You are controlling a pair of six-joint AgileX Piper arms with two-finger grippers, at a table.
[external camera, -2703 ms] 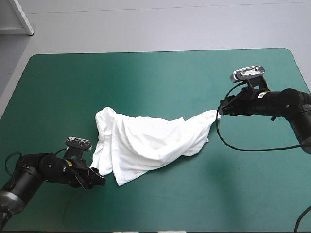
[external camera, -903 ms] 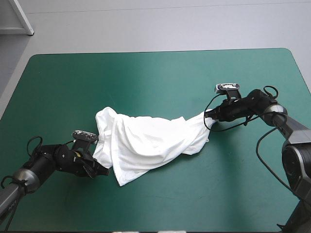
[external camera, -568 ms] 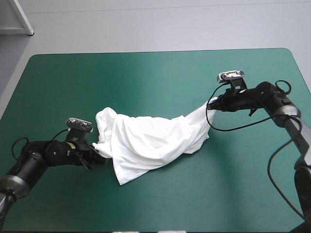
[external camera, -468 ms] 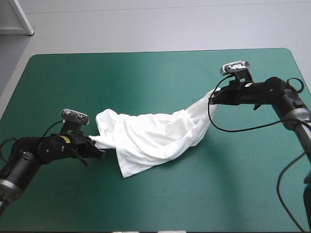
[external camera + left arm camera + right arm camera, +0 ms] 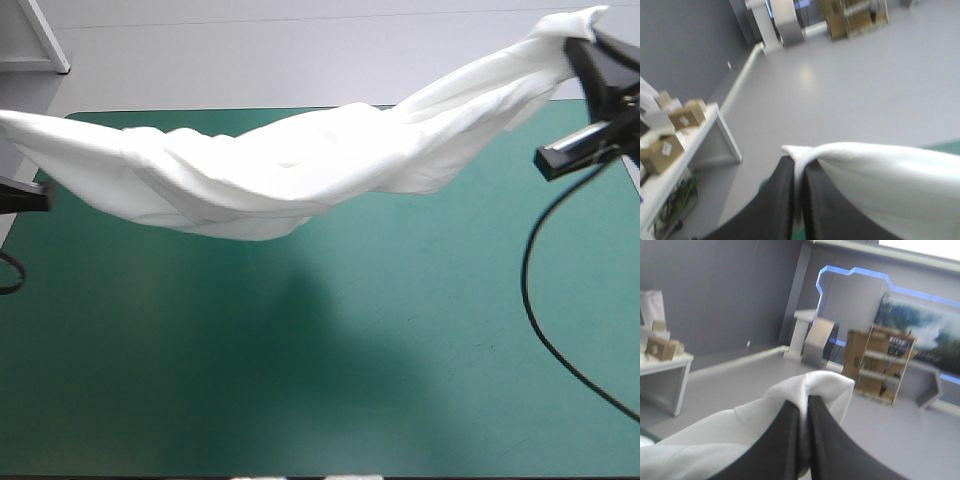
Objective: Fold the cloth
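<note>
Closest to me, the near half of the teal-green counter [image 5: 420, 400] lies bare, with only a soft darker shadow [image 5: 310, 330] spread across its middle. Above that, clear of the surface, hangs the white T-shirt [image 5: 300, 170], pulled out into one long rumpled band in the air between the two arms. It sags lowest a little left of the counter's middle, where a few loose folds droop, and from there it climbs both ways: gently toward the counter's left edge, and more steeply up to the far right corner, where its end stands highest. Its upper part reaches past the counter's far edge as seen from above. The left pincer [image 5: 799, 165] is clenched on the shirt's left end, its black fingers nearly touching with a thin fold of white pinched between them and a small tip of cloth poking out past them; the rest of the fabric streams away to one side. The right pincer [image 5: 803, 407] is grasping the other end in the same way, the cloth bunched in a rounded lump over its fingertips and trailing off beside it.
</note>
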